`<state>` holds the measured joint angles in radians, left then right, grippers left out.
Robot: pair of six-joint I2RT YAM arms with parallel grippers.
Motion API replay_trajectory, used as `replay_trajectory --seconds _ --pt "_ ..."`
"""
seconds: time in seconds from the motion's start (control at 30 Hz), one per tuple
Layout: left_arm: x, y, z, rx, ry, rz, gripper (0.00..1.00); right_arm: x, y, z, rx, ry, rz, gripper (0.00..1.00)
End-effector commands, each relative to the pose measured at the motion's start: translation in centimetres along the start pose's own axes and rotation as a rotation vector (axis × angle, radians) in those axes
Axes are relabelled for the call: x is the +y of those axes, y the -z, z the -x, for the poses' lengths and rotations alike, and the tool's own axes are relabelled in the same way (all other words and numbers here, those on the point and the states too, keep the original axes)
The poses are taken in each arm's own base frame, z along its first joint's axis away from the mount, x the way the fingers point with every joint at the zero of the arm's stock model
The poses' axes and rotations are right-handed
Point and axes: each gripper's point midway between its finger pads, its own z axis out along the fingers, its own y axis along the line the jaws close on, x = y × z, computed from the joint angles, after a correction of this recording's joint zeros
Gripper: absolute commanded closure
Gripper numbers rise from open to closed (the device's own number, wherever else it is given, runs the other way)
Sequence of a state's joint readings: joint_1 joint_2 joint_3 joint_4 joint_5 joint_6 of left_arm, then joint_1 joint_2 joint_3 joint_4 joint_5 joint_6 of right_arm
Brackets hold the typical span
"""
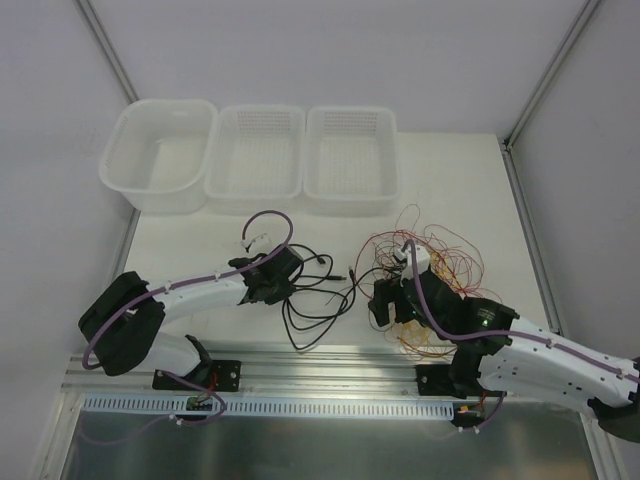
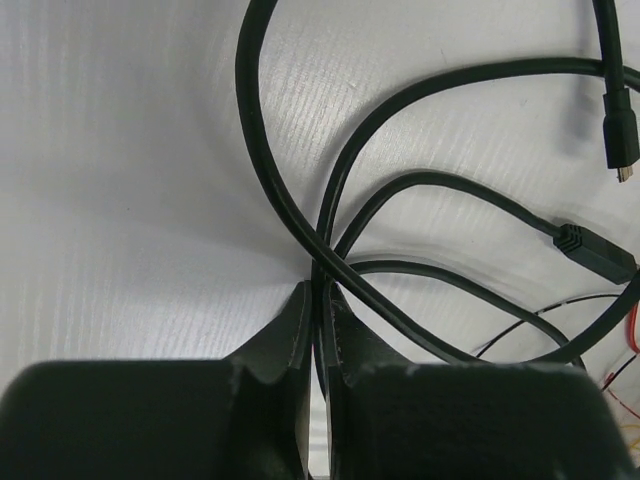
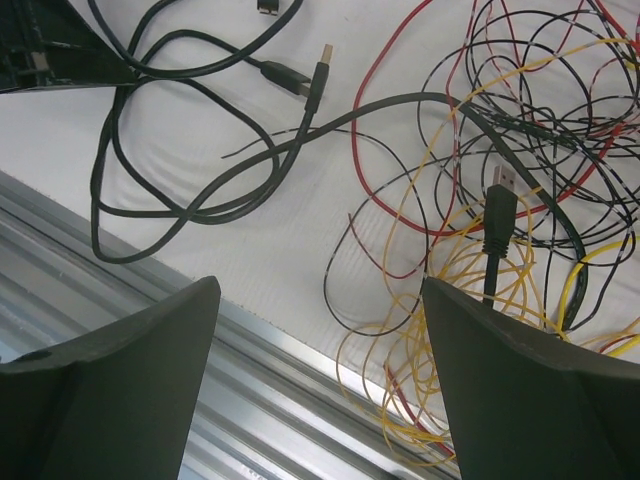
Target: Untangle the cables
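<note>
One black cable (image 2: 333, 190), pinched — left jaws

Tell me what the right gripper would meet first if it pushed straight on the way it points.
The right gripper, jaws open, aims down at bare white table top, so it would probably touch that first; the thin yellow wire loops lie just beside its right finger. Depth is unclear.

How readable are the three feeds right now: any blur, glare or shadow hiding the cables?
Top external: even, soft light, but the thin wires read only as a fine scribble. Left wrist: the left fingers are a dark blur up close, casting a soft shadow; the black cable is sharp. Right wrist: wires crisp, the right fingers blurred, mild sheen on the metal rail.
</note>
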<state>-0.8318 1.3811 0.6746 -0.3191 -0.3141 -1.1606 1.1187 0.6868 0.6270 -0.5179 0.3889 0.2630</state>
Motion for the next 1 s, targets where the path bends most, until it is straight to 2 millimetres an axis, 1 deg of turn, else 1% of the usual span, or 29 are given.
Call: replay_trajectory --seconds 0.0,0.03,0.07,0.1,0.13,0.2,0.23,0.27,0.3,0.33,0.37,0.4,0.43,0.47,0.5,0.53,0.57,0.6,0.63,0.67,0.7,0.77,0.8,0.83,0.87,0.9,0.97 --pt "0.5 1.1 0.5 -0.020 -0.079 0.006 1.00 -1.1 -0.5 0.3 -0.020 -0.035 -0.065 0.13" --pt "-0.4 2.0 1.2 -0.038 -0.085 -0.026 1.00 -1.4 -0.7 0.0 -0.011 -0.040 -0.080 0.13" --pt "-0.6 2.6 1.7 -0.051 -0.117 -0.033 1.00 -1.6 -0.9 -0.2 -0.004 -0.045 -0.092 0.13" --pt "-0.4 3.2 1.9 -0.055 -0.146 -0.020 1.00 -2.2 -1.2 -0.3 0.003 -0.059 -0.113 0.12" --pt "-1.6 4.7 3.0 -0.085 -0.151 -0.057 1.00 -2.1 -1.5 -0.8 0.028 -0.068 -0.108 0.12" --pt "-1.9 6.3 4.7 -0.134 -0.220 -0.058 1.00 -2.6 -2.1 -1.2 0.051 -0.101 -0.121 0.12" --pt "-2.6 8.1 5.9 -0.161 -0.238 -0.075 1.00 -2.8 -2.3 -1.5 0.061 -0.114 -0.129 0.12" --pt "-2.6 9.1 6.8 -0.183 -0.299 -0.070 1.00 -3.1 -2.6 -1.8 0.074 -0.123 -0.140 0.12" --pt "-2.6 10.1 7.9 -0.220 -0.324 -0.057 1.00 -3.1 -2.8 -1.7 0.078 -0.136 -0.137 0.12" --pt "-3.1 12.0 9.2 -0.249 -0.351 -0.062 1.00 -3.2 -3.0 -1.9 0.084 -0.144 -0.136 0.12" --pt "-3.0 13.0 10.2 -0.274 -0.417 -0.052 1.00 -3.2 -3.2 -1.9 0.090 -0.152 -0.136 0.12" --pt "-2.9 14.0 11.4 -0.314 -0.440 -0.027 1.00 -2.8 -3.3 -1.7 0.087 -0.159 -0.117 0.12" --pt "-3.8 16.0 12.9 -0.355 -0.452 -0.042 1.00 -2.7 -3.3 -1.6 0.087 -0.160 -0.111 0.12" --pt "-3.2 16.9 13.6 -0.366 -0.519 -0.009 1.00 -2.5 -3.3 -1.5 0.088 -0.153 -0.104 0.12" --pt "-3.2 18.0 14.4 -0.390 -0.537 0.001 1.00 -2.1 -3.3 -1.0 0.082 -0.153 -0.088 0.12" --pt "-3.9 20.2 16.2 -0.447 -0.533 -0.009 1.00 -2.1 -3.3 -1.0 0.085 -0.148 -0.085 0.12" --pt "-3.6 21.3 16.9 -0.465 -0.582 0.011 1.00 -1.9 -3.3 -0.8 0.084 -0.146 -0.081 0.12" --pt "-3.7 22.3 17.7 -0.488 -0.596 0.011 1.00 -1.7 -3.1 -0.4 0.079 -0.138 -0.073 0.12" --pt "-4.3 24.6 19.2 -0.545 -0.580 -0.005 1.00 -1.7 -3.1 -0.2 0.076 -0.137 -0.072 0.12" --pt "-4.2 25.6 20.0 -0.565 -0.617 0.013 1.00 -1.6 -3.1 0.1 0.070 -0.136 -0.071 0.12" --pt "-4.7 27.8 21.3 -0.613 -0.604 -0.013 1.00 -1.6 -3.0 0.1 0.073 -0.129 -0.068 0.12" --pt "-5.5 29.0 21.9 -0.624 -0.713 -0.024 1.00 -1.4 -2.9 0.6 0.069 -0.123 -0.064 0.12" --pt "-6.0 29.2 21.8 -0.614 -0.772 -0.036 1.00 -1.2 -2.9 0.7 0.071 -0.123 -0.055 0.12" --pt "-6.5 28.9 21.8 -0.604 -0.880 -0.018 1.00 -1.0 -2.8 1.0 0.067 -0.122 -0.047 0.12" --pt "-6.5 28.6 21.7 -0.606 -0.928 0.019 1.00 -0.6 -2.8 1.2 0.061 -0.127 -0.030 0.12" --pt "-6.4 27.3 21.3 -0.577 -0.976 0.070 1.00 0.1 -2.9 1.7 0.051 -0.142 0.001 0.12" --pt "-6.1 26.1 21.0 -0.554 -1.002 0.120 1.00 1.3 -3.0 2.6 0.032 -0.168 0.057 0.12"
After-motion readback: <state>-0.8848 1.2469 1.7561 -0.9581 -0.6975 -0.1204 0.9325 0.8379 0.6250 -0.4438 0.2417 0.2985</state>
